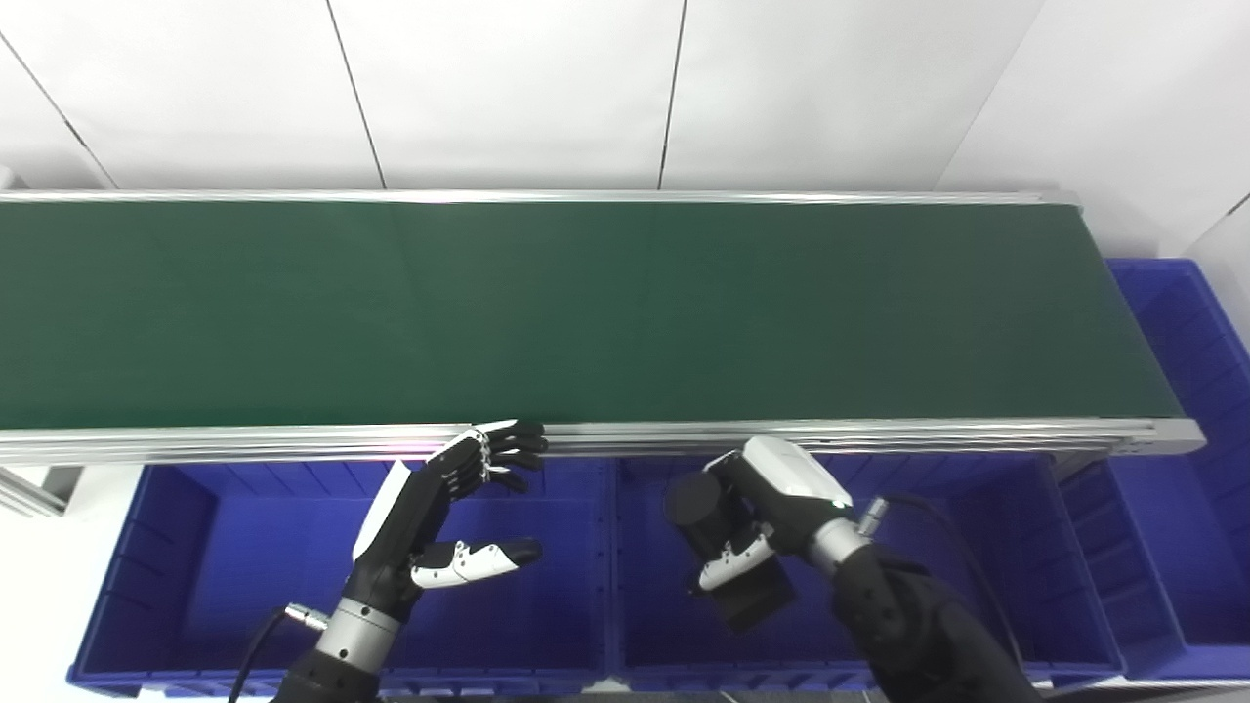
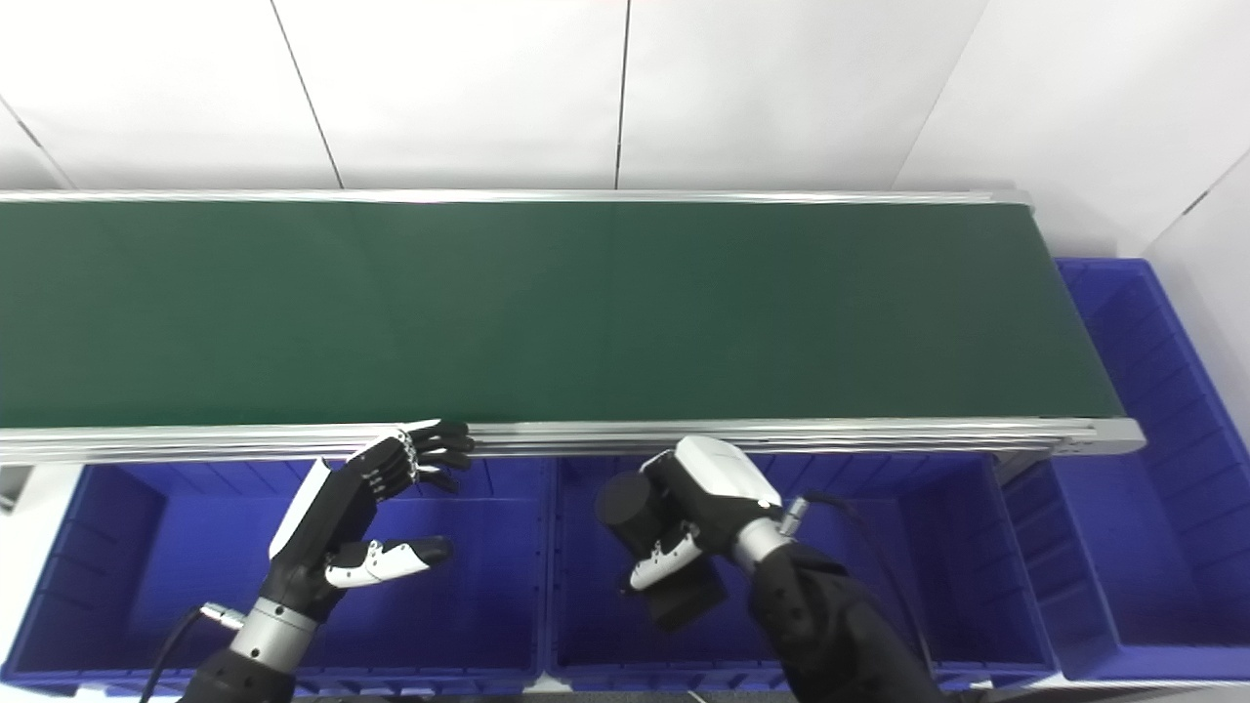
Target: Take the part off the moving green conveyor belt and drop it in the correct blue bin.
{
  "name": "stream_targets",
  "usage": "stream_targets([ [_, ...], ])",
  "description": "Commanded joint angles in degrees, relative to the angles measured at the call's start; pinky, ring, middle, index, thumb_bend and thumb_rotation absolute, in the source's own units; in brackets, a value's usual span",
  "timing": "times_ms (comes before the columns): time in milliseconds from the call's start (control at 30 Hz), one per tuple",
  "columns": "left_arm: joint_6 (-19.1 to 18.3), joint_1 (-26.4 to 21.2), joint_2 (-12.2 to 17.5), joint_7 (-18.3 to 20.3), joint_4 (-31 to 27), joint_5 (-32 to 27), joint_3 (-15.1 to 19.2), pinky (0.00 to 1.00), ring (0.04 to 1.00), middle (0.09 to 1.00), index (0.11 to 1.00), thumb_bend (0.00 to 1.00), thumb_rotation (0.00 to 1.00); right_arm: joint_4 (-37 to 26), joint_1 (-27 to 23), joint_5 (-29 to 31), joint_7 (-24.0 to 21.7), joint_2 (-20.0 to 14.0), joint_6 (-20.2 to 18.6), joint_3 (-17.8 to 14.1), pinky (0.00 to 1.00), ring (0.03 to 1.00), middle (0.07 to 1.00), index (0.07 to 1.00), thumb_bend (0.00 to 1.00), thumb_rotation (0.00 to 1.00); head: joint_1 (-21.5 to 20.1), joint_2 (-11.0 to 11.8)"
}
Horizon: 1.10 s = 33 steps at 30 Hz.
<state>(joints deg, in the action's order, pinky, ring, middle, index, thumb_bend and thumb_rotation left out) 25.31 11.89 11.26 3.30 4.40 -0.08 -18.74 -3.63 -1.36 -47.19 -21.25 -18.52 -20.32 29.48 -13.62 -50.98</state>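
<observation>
Holding black part (image 1: pixel 728 547) in right hand (image 1: pixel 771 508) | over middle bin (image 1: pixel 1016 547)

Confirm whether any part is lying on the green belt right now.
No. The green conveyor belt is bare end to end, and the right hand holds a black part.

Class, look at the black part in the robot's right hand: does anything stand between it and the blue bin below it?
Nothing visible does. The right hand is shut on the black part, above the open middle blue bin, clear of the conveyor belt. The left hand hangs open over the neighbouring left bin.
</observation>
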Motion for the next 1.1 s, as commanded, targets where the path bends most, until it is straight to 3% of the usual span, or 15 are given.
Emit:
stream_targets([
  [0,1.62,-0.75,-0.46,1.5,-0.49,-0.11,0.84,0.57,0.669,0.721,0.742,0.79,0.48,-0.57,-0.88,-4.23,1.17,-0.86,0.07,1.09,0.58,0.753,0.871,0.742,0.63,0.09,0.08,0.02],
  [67,1.62,-0.65,-0.88,2.17,-0.4,-0.01,1.33,0.57,0.671,0.722,0.742,0.78,0.48,-1.27,-0.6,-6.7,1.6,-1.17,0.35,1.82,0.62,0.797,0.891,0.786,0.65,0.11,0.13,0.01],
  [133,1.62,-0.44,-1.34,2.92,-0.35,-0.33,1.81,0.57,0.673,0.722,0.739,0.79,0.48,-2.62,0.06,-8.98,2.09,-1.39,0.3,1.94,0.75,0.872,0.925,0.818,0.65,0.2,0.13,0.04],
  [233,1.61,-0.2,-1.86,4.03,-0.43,-0.67,2.38,0.57,0.671,0.721,0.737,0.8,0.48,-4.02,1.47,-11.02,4.68,-1.27,0.95,1.22,0.85,0.934,0.972,0.845,0.69,0.25,0.34,-0.04],
  [433,1.61,0.32,-2.32,5.3,-1.0,-0.01,3.2,0.57,0.673,0.723,0.739,0.79,0.48,-9.61,5.78,-10.43,9.22,-0.14,1.93,-1.88,0.92,0.999,1.0,0.891,0.75,0.32,0.69,-0.35],
  [633,1.59,0.49,-2.3,6.75,-1.51,-0.29,4.06,0.57,0.679,0.728,0.741,0.79,0.47,-14.63,12.65,2.52,18.13,5.86,7.26,-9.19,0.83,0.962,0.997,0.911,0.8,0.28,0.64,-0.83],
  [767,1.6,0.61,-2.38,7.59,-1.61,-0.73,4.75,0.57,0.682,0.73,0.742,0.8,0.46,-15.94,16.78,14.08,23.16,10.31,14.76,-13.24,0.69,0.86,0.922,0.902,0.77,0.26,0.47,-1.02],
  [900,1.59,0.74,-2.35,7.94,-1.74,-0.75,5.25,0.57,0.682,0.73,0.743,0.8,0.46,-15.11,18.7,22.52,23.85,13.15,19.23,-15.14,0.63,0.781,0.88,0.884,0.76,0.28,0.78,-1.32],
  [1067,1.58,1.07,-2.46,8.03,-2.13,-0.33,5.76,0.58,0.691,0.737,0.747,0.8,0.44,-14.63,19.47,28.59,21.19,13.73,18.92,-14.91,0.66,0.763,0.853,0.893,0.77,0.26,1.47,-1.71],
])
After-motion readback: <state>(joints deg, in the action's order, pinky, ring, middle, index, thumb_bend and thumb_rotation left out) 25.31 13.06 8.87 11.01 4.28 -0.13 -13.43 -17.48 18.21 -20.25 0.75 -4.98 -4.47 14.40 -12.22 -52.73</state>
